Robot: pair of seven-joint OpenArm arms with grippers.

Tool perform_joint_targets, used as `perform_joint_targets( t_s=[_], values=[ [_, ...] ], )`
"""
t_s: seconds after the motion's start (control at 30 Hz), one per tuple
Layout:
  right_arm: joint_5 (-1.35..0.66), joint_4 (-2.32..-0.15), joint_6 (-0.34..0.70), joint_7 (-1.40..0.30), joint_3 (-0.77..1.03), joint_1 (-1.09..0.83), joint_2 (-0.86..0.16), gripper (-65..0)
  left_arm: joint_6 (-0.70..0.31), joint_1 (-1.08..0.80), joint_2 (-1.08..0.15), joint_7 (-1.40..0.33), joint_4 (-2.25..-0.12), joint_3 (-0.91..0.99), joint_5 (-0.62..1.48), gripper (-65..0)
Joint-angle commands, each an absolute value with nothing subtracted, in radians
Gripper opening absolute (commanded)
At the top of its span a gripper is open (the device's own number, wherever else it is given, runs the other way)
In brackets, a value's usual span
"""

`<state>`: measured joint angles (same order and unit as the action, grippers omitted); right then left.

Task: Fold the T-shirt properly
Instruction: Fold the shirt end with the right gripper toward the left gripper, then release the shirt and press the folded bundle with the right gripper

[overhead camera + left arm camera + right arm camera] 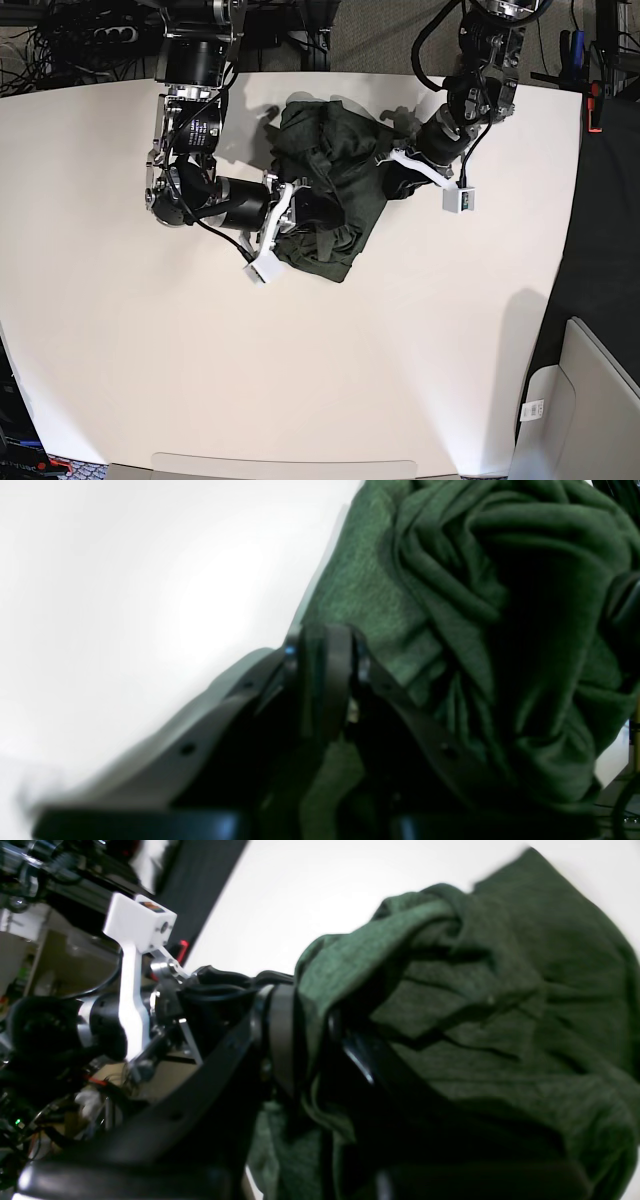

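Observation:
The dark olive-green T-shirt lies crumpled in a heap near the far middle of the white table. My right gripper reaches in from the left and is shut on a fold over the heap's middle. In the right wrist view its jaws pinch the T-shirt, with green cloth bunched between the right gripper tips. My left gripper comes from the right and is shut on the heap's right edge. The left wrist view shows the left gripper clamping a strip of the T-shirt.
A grey chair or bin corner stands off the table's near right. Cables and equipment line the far edge behind the arms. Dark floor runs along the table's right side.

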<state>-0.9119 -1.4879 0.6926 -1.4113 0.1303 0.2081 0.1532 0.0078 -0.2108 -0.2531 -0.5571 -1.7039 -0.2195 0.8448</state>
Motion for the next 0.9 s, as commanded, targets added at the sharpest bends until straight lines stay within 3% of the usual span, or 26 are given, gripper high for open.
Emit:
perform_joint_targets(
  t_s=[0.0, 0.2, 0.37, 0.43, 0.87],
  values=[
    [-0.940, -1.501, 0.698, -1.396, 0.127, 0.231, 0.157, -60.0, -0.004, -0.203, -0.262, -0.542, -1.736, -0.216, 0.852, -59.1],
    [-0.868, -1.426, 0.698, -1.396, 0.124, 0.232, 0.157, -59.1, -0.004, -0.231, -0.262, -0.538, -1.747, -0.214, 0.852, -59.1],
    [-0.809, -1.423, 0.698, -1.359, 0.053, 0.232, 0.157, -41.3, -0.004, -0.257, -0.262, -0.533, -1.748, -0.214, 0.852, -59.1],
    [-0.806, -1.423, 0.698, -1.356, 0.035, 0.234, 0.157, -37.7, -0.004, -0.260, -0.262, -0.533, -1.748, -0.214, 0.852, -59.1],
    [-0.883, -1.495, 0.698, -1.271, -0.186, 0.254, 0.157, -37.4, -0.004, -0.300, -0.259, -0.542, -1.764, -0.096, 0.852, -59.1]
  ],
)
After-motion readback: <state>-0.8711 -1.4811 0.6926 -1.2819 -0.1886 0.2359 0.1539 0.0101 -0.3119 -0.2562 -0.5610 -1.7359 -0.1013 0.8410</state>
